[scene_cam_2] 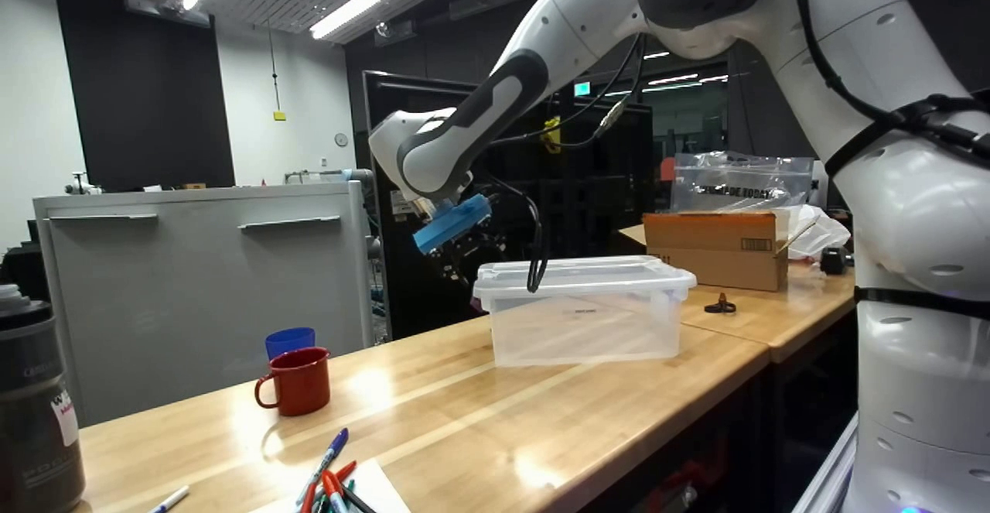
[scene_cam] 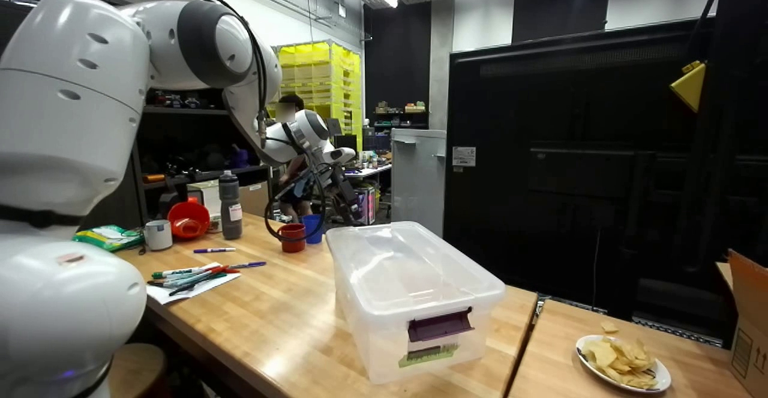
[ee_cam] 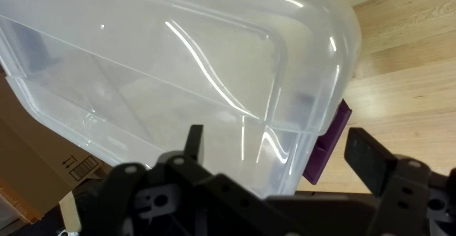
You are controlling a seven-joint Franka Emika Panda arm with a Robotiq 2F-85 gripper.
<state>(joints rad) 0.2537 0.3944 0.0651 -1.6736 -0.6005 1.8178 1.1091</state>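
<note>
Wrist view: my claw (ee_cam: 280,153) wide, holding nothing, near bin (ee_cam: 213,65) and latch (ee_cam: 327,143), by worktop (ee_cam: 402,104) edge. I'd call it approach; next needs alignment.

Tub (ee_cam: 199,86): cut off by the wrist view's top edge
Blue cup (scene_cam_2: 286,341): partly hidden behind the red mug (scene_cam_2: 303,381) in an exterior view
Bottle (scene_cam_2: 29,420): cut off left in an exterior view
Person's face (scene_cam: 286,112): blurred

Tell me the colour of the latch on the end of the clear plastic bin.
The latch is dark purple; it shows best in the wrist view.
</note>
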